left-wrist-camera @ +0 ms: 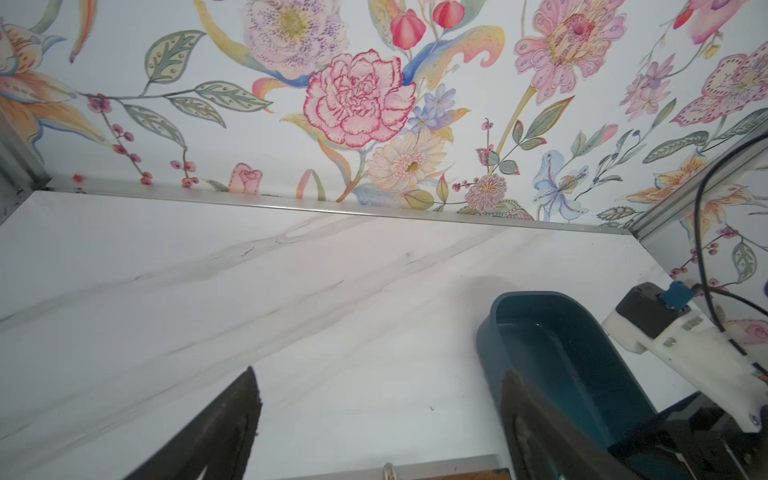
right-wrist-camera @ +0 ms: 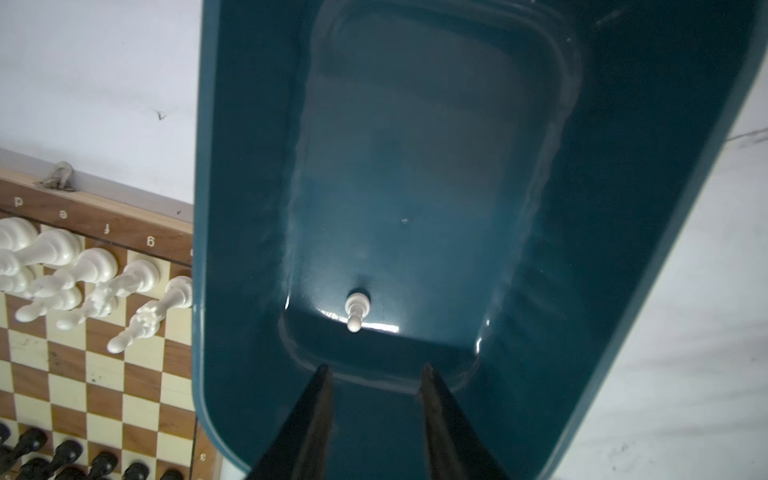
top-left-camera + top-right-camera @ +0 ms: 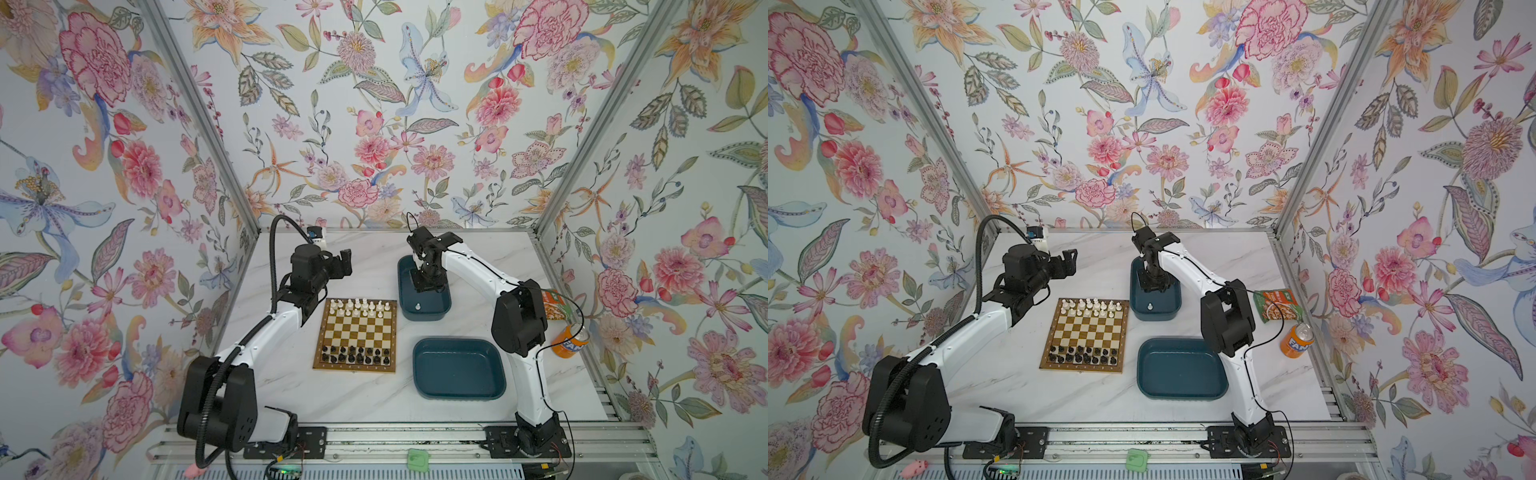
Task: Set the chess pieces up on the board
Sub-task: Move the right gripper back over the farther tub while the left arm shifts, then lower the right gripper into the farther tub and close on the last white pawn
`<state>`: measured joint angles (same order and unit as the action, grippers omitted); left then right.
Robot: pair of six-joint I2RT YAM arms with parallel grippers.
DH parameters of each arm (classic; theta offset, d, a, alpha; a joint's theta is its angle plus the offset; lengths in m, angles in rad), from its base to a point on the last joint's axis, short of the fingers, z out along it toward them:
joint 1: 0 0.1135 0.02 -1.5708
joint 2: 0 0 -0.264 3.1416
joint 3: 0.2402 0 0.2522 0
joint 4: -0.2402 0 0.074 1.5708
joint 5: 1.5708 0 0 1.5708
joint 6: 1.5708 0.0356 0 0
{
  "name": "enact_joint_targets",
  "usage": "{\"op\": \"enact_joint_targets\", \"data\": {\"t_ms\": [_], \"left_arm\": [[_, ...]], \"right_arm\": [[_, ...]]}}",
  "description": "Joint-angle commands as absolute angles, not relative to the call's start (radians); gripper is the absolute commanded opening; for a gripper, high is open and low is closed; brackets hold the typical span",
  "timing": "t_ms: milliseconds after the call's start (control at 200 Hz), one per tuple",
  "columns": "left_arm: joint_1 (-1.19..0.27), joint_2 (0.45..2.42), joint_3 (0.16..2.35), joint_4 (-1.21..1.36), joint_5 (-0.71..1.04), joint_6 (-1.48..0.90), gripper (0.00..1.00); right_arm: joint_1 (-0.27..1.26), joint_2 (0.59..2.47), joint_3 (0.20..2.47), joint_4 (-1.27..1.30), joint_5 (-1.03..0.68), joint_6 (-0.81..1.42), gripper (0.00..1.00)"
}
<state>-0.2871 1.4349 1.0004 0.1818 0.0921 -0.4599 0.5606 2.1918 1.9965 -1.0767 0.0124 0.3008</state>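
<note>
**Ana:** What was the room like?

**Ben:** A small booth. Flowered wallpaper (image 3: 374, 124) covered three sides, and metal posts (image 3: 201, 112) ran up the corners. The tabletop (image 3: 291, 386) was white with faint grey marble veins.

**Ana:** And the board?

**Ben:** The board (image 3: 356, 332) lay flat on the tabletop, left of the middle. The white pieces (image 3: 359, 307) crowded its far edge and the black pieces (image 3: 357, 356) its near edge. One white pawn (image 2: 356, 311) stood upright in the far tub (image 3: 444, 309), close to its nearer end wall. The near tub (image 3: 459, 368) sat just right of the board's near corner.

**Ana:** The arms?

**Ben:** The right gripper (image 2: 375, 368) hung over the far tub with its fingers apart, gripping nothing, and the pawn was just beyond its tips. The left gripper (image 1: 378, 370) hovered above bare tabletop past the board's far left corner, spread wide and holding nothing.

**Ana:** Anything else?

**Ben:** A soda can (image 3: 570, 340) and a snack packet (image 3: 1277, 305) lay by the right wall.
</note>
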Motion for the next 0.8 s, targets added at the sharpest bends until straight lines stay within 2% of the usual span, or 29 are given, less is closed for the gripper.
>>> {"op": "enact_joint_targets", "data": {"t_ms": [0,285,545,796], "left_arm": [[-0.326,1.517,1.119,0.173,0.062,-0.453,0.91],[-0.378,1.687,1.295,0.104,0.044,-0.401,0.91],[-0.378,1.755,1.350,0.113,0.080,-0.372,0.90],[-0.373,1.766,1.356,0.124,0.085,-0.345,0.90]], "right_arm": [[0.529,2.202,1.982,-1.073,-0.048,0.267,0.33],[0.528,2.228,1.923,-1.037,-0.114,0.257,0.31],[0.542,2.241,1.891,-1.017,-0.131,0.272,0.35],[0.557,2.266,1.898,-1.015,-0.124,0.280,0.35]]}}
